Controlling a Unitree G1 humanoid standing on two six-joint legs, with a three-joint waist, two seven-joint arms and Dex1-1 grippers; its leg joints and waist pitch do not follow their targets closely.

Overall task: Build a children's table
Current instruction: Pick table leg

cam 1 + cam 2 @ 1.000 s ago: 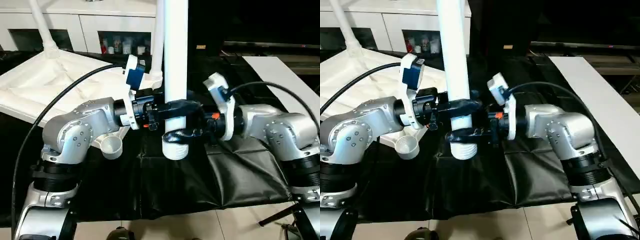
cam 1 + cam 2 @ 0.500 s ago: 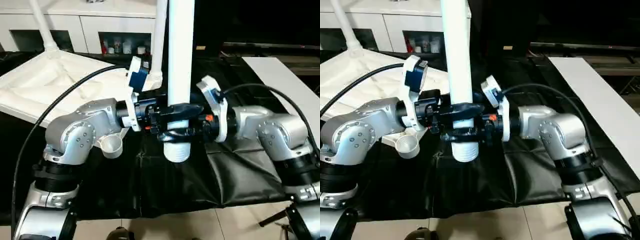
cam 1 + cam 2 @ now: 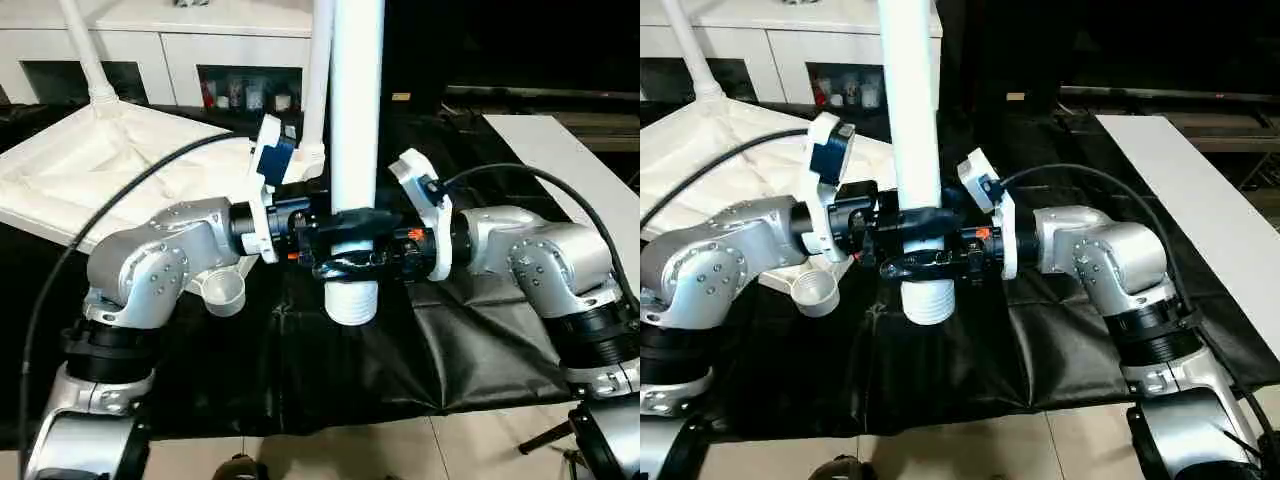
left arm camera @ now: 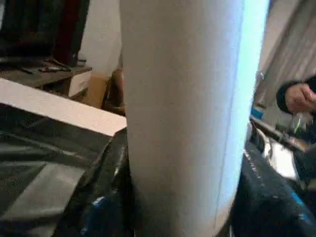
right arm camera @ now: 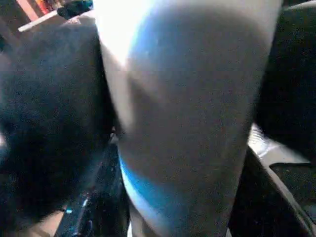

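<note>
**A:** How far along is the table?

**B:** Partway, I'd judge. The white table top lies upside down in the upper left of the frame, and two legs already stand in its corner sockets: one leg at the far left corner, another leg at the corner near the middle of the frame.

**A:** And the nearest socket, below the left forearm?

**B:** Empty. So at least that corner is unfilled; the fourth corner is out of frame, so I can't say.

**A:** What's in the grippers?

**B:** A third leg, upright in the centre of the frame, threaded end down over the black sheet. The left gripper is clamped around it from the left. The right gripper meets the leg from the right, its black fingers wrapped round the tube just above the thread, so both appear to hold it.

**A:** What's left, then?

**B:** Carrying this leg over to an empty socket and seating it, likely by twisting.
</note>
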